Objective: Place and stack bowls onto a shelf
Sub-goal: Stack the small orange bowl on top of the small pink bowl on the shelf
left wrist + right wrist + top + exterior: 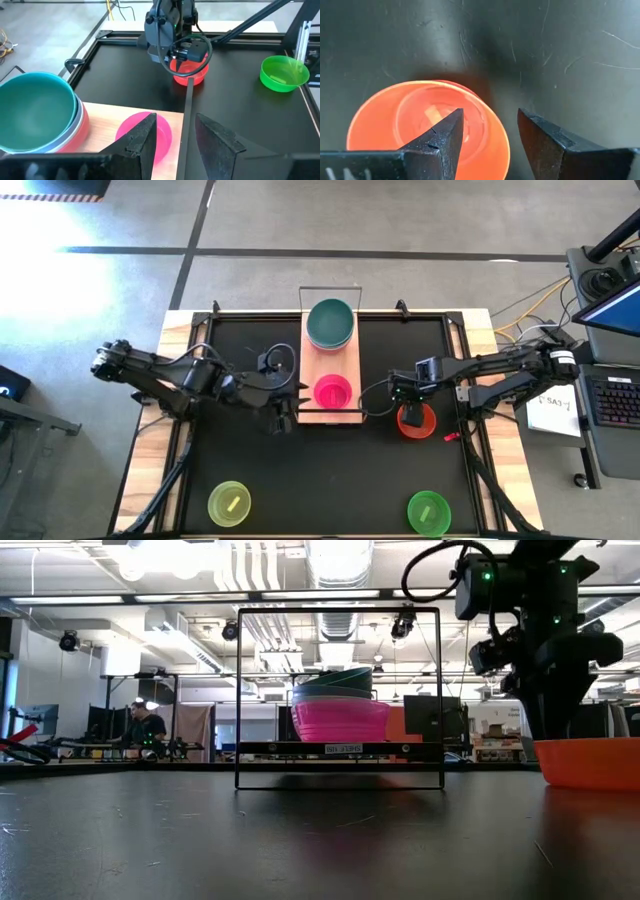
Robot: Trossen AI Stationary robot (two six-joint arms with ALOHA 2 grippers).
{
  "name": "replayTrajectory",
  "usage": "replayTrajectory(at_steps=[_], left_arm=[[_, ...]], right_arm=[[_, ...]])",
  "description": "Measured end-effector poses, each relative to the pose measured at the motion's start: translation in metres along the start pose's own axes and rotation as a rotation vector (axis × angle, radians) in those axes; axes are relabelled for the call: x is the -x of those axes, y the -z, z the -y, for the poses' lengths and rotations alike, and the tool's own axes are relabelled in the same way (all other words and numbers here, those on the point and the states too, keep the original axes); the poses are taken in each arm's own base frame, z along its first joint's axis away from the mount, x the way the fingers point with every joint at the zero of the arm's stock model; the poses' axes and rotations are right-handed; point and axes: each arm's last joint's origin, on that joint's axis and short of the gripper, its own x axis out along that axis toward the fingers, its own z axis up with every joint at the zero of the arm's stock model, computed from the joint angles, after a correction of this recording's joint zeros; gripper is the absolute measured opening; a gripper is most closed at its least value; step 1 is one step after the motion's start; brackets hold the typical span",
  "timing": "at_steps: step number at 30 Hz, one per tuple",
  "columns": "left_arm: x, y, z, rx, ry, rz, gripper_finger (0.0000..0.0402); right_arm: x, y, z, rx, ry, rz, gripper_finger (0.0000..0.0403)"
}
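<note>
The shelf [330, 412] is a light-wood board with a wire frame, lying at the table's middle. A stack topped by a teal bowl [330, 323] rests on its far end. A magenta bowl [333, 391] sits upright on its near end. My left gripper [282, 412] is open beside the shelf's near left corner, and the magenta bowl [150, 131] lies just past its fingers. My right gripper [410, 408] is open and points down over an orange-red bowl [416, 421] standing on the mat right of the shelf. One finger is inside the rim and one outside. My right gripper [490, 120] straddles the orange-red bowl's rim [504, 145] from above, one finger over the hollow and one outside the wall. The jaws stand wide apart, and I cannot tell whether either finger touches the bowl. The bowl rests on the mat.
A yellow-green bowl [229, 502] and a green bowl [428, 510] sit near the table's near edge, left and right. The shelf's thin wire frame [186, 120] runs upright just in front of my left gripper. Bare shelf board [322, 362] shows between the stack and the magenta bowl.
</note>
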Motion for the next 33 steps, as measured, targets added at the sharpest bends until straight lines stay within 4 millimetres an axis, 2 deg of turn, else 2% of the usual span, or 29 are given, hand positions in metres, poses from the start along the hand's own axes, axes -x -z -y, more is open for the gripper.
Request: replayTrajectory(at_steps=[7,11,16,21,26,33], left_arm=[[-0.002,0.002,0.001,-0.008,-0.003,-0.017,0.0116],[-0.002,0.002,0.001,-0.008,-0.003,-0.018,0.0116],[-0.002,0.003,0.0,-0.012,-0.004,-0.026,0.0116],[-0.002,0.004,0.0,-0.018,-0.006,-0.039,0.0116],[-0.002,0.005,0.0,-0.023,-0.008,-0.049,0.0116],[-0.002,0.005,0.0,-0.019,-0.008,-0.05,0.0116]], right_arm=[[-0.013,-0.001,0.0,-0.001,0.009,-0.044,0.0175],[-0.021,-0.003,0.0,-0.002,0.015,-0.084,0.0161],[-0.034,-0.005,-0.001,-0.004,0.018,-0.146,0.011],[-0.042,-0.006,-0.001,-0.008,0.014,-0.194,0.0028],[-0.038,-0.008,-0.003,-0.013,-0.038,-0.184,0.001],[-0.016,-0.011,-0.004,-0.074,-0.07,-0.093,0.0008]])
